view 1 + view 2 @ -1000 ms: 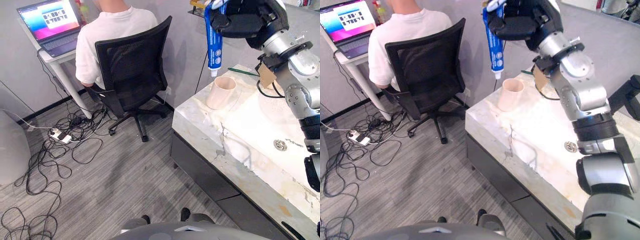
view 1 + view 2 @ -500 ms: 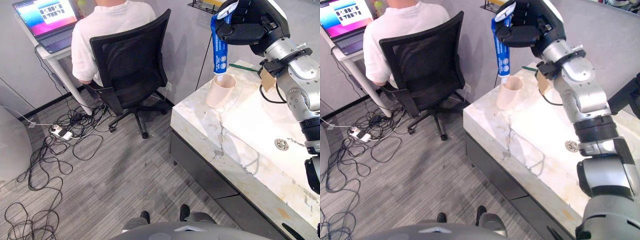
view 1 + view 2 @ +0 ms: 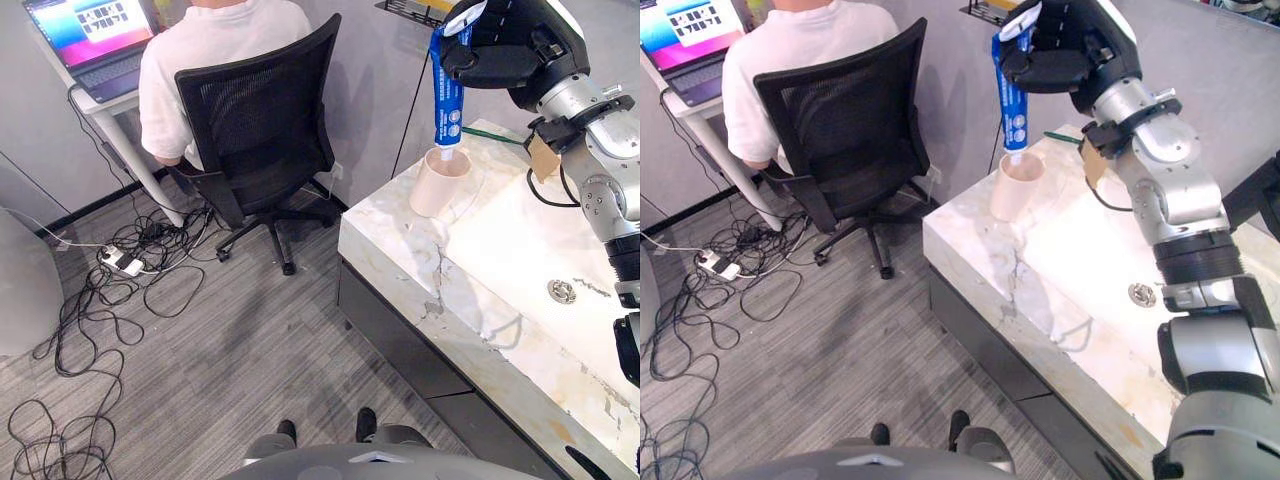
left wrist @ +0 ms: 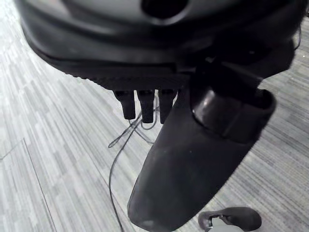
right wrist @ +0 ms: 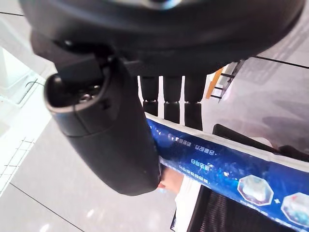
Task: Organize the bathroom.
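Observation:
My right hand [image 3: 505, 45] is shut on a blue toothpaste tube [image 3: 447, 92] and holds it upright, cap end down. The tube's lower tip sits at the mouth of a beige cup [image 3: 439, 183] that stands near the far left corner of the marble counter [image 3: 500, 270]. In the right wrist view the thumb [image 5: 104, 130] and fingers pinch the blue tube [image 5: 227, 169]. My left hand [image 4: 193, 159] hangs over the grey floor with its fingers straight and nothing in it.
A green toothbrush [image 3: 490, 135] lies on the counter behind the cup. A drain [image 3: 561, 291] is set in the counter top. A person sits in a black office chair [image 3: 260, 130] at a desk with a laptop [image 3: 85, 40]. Cables [image 3: 110, 290] sprawl on the floor.
My right hand has lowered the toothpaste tube and shifted it over the cup, so its tip now reaches the cup's mouth. The camera view has shifted slightly.

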Controlling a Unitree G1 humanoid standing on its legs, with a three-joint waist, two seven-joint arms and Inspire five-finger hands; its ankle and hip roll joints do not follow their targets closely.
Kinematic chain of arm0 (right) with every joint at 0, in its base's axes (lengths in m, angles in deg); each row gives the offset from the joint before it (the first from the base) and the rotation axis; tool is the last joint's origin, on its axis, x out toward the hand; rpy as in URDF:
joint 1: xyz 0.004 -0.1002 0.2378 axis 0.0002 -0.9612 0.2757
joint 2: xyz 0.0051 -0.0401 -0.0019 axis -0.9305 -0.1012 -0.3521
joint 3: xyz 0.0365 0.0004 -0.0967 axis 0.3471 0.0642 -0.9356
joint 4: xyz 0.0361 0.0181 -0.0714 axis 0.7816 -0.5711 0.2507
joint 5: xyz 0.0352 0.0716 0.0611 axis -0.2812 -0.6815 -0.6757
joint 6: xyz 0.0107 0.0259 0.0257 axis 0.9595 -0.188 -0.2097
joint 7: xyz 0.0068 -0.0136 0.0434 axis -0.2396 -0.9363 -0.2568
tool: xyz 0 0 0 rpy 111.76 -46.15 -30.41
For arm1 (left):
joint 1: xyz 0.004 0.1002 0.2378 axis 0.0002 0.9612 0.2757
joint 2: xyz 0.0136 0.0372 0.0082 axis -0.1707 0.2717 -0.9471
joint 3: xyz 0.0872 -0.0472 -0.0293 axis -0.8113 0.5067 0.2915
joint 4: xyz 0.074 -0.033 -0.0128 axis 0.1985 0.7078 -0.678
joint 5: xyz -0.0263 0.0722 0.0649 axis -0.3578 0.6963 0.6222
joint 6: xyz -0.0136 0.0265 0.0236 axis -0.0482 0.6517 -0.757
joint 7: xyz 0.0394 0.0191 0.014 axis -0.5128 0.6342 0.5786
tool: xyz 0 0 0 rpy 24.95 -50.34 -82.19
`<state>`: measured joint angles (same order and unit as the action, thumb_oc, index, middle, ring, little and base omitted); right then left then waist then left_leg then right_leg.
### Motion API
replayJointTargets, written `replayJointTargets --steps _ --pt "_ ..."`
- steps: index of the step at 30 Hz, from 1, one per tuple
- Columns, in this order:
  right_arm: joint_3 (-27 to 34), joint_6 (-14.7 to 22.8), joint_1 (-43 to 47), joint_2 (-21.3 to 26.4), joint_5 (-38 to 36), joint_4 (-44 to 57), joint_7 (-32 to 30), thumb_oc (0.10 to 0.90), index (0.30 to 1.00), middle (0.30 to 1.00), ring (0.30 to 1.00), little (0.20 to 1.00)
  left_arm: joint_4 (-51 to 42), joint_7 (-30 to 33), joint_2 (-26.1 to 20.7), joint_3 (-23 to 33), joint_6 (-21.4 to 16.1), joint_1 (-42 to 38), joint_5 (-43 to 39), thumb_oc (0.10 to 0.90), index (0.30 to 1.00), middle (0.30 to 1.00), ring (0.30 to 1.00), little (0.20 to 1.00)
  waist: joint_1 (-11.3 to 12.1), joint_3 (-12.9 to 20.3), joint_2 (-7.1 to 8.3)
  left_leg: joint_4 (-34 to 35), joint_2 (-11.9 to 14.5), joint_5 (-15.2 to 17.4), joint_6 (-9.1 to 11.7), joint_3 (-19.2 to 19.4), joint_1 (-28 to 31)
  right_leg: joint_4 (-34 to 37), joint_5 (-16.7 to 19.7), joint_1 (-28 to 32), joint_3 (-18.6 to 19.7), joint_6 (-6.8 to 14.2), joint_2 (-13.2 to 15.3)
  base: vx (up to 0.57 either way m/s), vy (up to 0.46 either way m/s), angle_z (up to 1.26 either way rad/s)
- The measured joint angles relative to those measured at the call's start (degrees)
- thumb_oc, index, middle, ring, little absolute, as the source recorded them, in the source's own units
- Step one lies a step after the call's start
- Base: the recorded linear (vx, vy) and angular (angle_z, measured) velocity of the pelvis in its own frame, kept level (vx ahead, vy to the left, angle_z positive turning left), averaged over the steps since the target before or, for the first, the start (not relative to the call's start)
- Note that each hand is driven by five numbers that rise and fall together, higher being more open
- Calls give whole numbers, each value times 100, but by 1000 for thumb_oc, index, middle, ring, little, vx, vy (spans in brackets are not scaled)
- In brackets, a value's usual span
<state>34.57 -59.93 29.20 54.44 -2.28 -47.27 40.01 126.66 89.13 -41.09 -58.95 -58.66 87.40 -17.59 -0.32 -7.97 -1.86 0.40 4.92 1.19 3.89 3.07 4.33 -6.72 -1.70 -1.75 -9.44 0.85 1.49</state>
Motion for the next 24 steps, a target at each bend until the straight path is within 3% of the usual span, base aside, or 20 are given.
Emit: replayJointTargets --steps 14,19,24 --pt "6 6 -27 23 -60 -260 49 400 300 300 300 300 41 -211 -123 233 -40 -29 40 800 900 900 900 900 14 -11 -17 -12 31 31 39 -88 -102 20 -24 -3 -135 -43 -6 38 -41 5" --pt "-9 17 -22 19 -92 -263 -104 400 300 300 300 300 -43 -297 -228 210 -23 -36 73 800 900 900 900 900 134 -74 -36 -24 26 53 53 -98 -128 34 -26 8 -181 -54 5 14 -17 3" --pt "-29 232 21 121 -106 -766 -198 400 300 300 300 300 -91 0 -170 103 -29 -64 66 800 900 900 900 900 211 -146 56 -37 22 -16 94 -334 -180 101 -36 108 -286 -86 1 -11 -74 26"
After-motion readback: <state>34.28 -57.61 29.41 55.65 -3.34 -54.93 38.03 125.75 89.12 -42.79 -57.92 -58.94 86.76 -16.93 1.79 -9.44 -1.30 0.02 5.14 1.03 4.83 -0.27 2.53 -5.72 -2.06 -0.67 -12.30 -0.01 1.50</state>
